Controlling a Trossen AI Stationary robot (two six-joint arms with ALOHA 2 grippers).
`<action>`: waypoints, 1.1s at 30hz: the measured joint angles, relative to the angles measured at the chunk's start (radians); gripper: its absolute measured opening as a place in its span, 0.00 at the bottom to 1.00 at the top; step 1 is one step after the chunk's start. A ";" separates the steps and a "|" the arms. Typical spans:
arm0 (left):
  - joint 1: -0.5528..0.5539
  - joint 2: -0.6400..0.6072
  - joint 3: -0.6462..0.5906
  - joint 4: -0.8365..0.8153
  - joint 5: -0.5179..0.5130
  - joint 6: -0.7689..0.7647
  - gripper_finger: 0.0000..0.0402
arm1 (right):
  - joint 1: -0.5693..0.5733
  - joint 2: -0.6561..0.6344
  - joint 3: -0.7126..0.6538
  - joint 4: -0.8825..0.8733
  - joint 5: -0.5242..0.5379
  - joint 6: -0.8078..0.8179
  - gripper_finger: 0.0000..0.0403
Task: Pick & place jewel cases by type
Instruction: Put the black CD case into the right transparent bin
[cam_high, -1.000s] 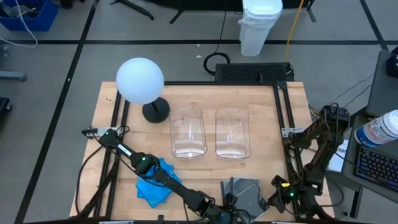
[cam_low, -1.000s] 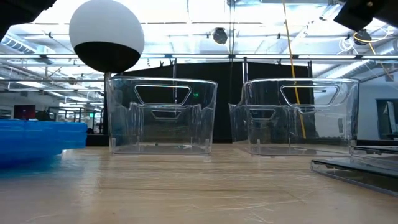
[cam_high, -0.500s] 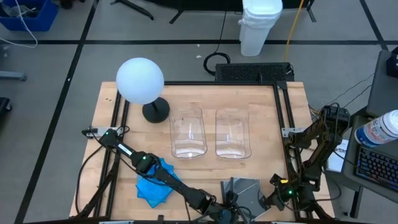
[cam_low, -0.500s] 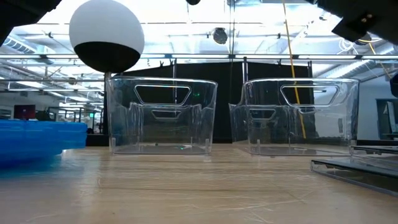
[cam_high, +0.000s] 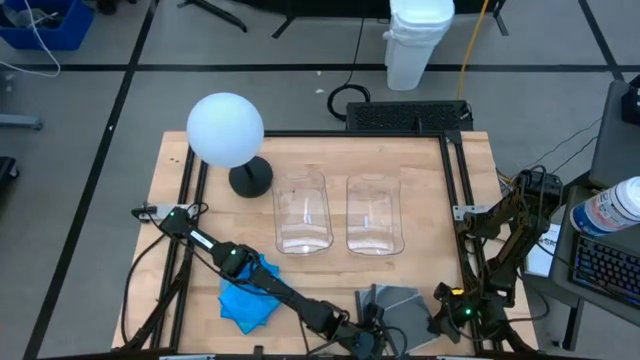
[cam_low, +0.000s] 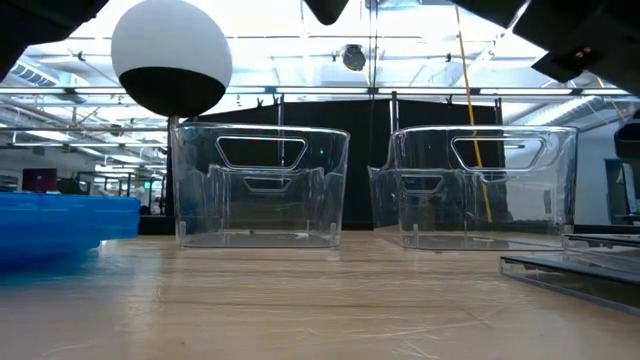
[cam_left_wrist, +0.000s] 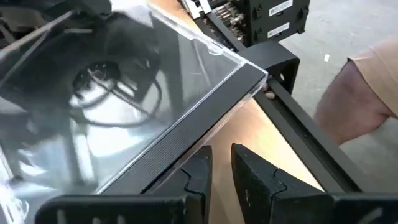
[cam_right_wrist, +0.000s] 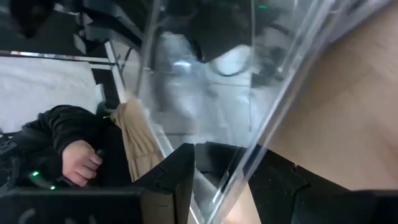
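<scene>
A pile of dark grey jewel cases (cam_high: 395, 308) lies near the table's front edge, right of centre; the low view shows it (cam_low: 570, 268) at the right. Blue jewel cases (cam_high: 245, 298) lie in a heap at the front left. My right gripper (cam_high: 438, 322) is shut on the top dark case at its right side. My left gripper (cam_high: 365, 335) reaches in from the left. Its fingers (cam_left_wrist: 222, 165) stand a narrow gap apart with nothing between them, just short of that case's edge (cam_left_wrist: 186, 140). I cannot tell whether they touch it. My right gripper pinches the top dark case between its two fingers at the clear edge (cam_right_wrist: 249, 149), one finger on each face. It comes from the table's right side, slanting down. The rest of the case lies over the dark case beneath it.
Two clear bins (cam_high: 302, 212) (cam_high: 374, 215) stand side by side at mid-table. A white globe lamp (cam_high: 225, 128) stands at the far left. The black frame rail (cam_left_wrist: 298, 118) runs along the near edge. A person's hand (cam_right_wrist: 78, 158) shows beyond the table.
My right gripper has turned at the wrist without changing place. The top dark case has swung a little with it, its right part now nearer the front right. Neither gripper has opened or shut.
</scene>
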 joint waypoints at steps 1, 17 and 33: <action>0.001 0.000 0.000 0.000 0.000 0.000 0.17 | 0.000 0.000 0.000 0.006 0.015 -0.011 0.31; -0.001 0.000 0.000 -0.001 0.002 -0.004 0.17 | 0.000 -0.002 0.002 0.088 0.132 -0.146 0.04; -0.110 -0.132 0.001 -0.213 0.025 0.123 0.17 | 0.001 0.000 0.001 0.209 0.247 -0.319 0.05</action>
